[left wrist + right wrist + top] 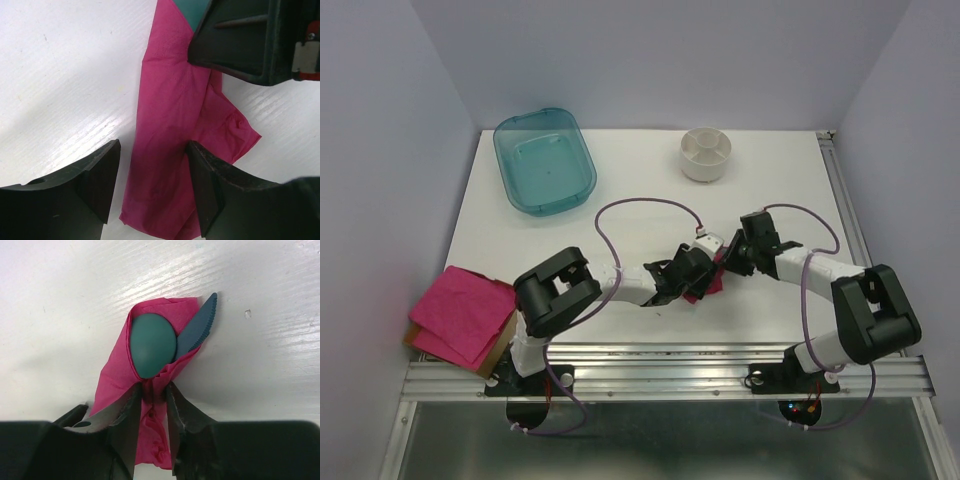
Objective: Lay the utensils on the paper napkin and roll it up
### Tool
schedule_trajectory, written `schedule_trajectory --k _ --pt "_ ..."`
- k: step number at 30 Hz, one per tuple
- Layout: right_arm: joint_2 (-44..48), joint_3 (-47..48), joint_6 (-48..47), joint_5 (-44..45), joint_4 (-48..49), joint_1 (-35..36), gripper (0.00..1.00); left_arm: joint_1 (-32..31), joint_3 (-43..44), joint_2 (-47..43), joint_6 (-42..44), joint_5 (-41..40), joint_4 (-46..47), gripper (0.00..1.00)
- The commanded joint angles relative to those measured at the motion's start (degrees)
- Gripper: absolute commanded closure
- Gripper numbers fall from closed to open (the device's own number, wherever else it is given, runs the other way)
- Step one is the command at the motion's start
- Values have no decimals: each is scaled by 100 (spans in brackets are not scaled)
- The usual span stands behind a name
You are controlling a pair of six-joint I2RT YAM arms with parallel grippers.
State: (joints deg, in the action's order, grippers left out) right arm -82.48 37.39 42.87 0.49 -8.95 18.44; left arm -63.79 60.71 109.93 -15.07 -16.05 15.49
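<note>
- Near the middle of the table point(640, 190), close to the front: the paper napkin point(165, 125), wrapped into a long bundle around the utensils point(155, 357).
- Poking out of one end: the round head of a spoon point(150, 337) and the toothed tip of a knife point(200, 327).
- Pinched tight on the napkin just behind the spoon head: the right gripper point(152, 402), one finger pressed on each side of the crumpled paper.
- Spread wide over another part of the bundle: the left gripper point(152, 192), holding nothing, pink paper running through the gap between its fingers.
- Hard to tell whether those fingers touch the paper.
- At the far side of the table: a blue-green tub point(545, 165) on the left and a round white dish point(706, 170) further right.
- At the front left corner: a pile of pink napkins point(460, 312), well apart from the bundle.
</note>
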Motion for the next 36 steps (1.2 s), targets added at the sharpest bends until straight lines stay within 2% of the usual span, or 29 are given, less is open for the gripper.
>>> schedule_trajectory --k 1,10,17,21,23,27,28,29,30,31,36 --pt "-119 199 2 197 51 -16 71 -55 -156 -314 101 181 -230 34" --pt "-444 155 -24 -5 271 -7 75 7 -103 -367 101 445 -151 33" --pt "-533 76 -51 4 350 -7 90 182 -182 -525 57 700 -10 33" --pt "-515 102 -95 30 350 -7 99 358 -234 -910 -13 876 -46 32" --pt "-524 111 -121 12 368 -7 99 455 -287 -1095 -66 998 -46 30" --pt "-463 93 -226 -179 587 -7 99 736 -454 -1648 -154 1025 -116 23" --pt "-454 85 -296 -303 657 -7 99 771 -481 -1728 -189 991 -142 14" --pt "-419 76 -314 -304 727 -7 99 815 -516 -1799 -224 947 -142 14" --pt "-383 76 -332 -365 780 -7 99 850 -586 -1904 -277 920 -142 4" --pt "-348 50 -410 -426 946 -7 99 964 -639 -1975 -321 911 -116 1" --pt "-155 50 -604 -612 1325 2 99 1386 -1350 -2405 -725 1245 533 1"
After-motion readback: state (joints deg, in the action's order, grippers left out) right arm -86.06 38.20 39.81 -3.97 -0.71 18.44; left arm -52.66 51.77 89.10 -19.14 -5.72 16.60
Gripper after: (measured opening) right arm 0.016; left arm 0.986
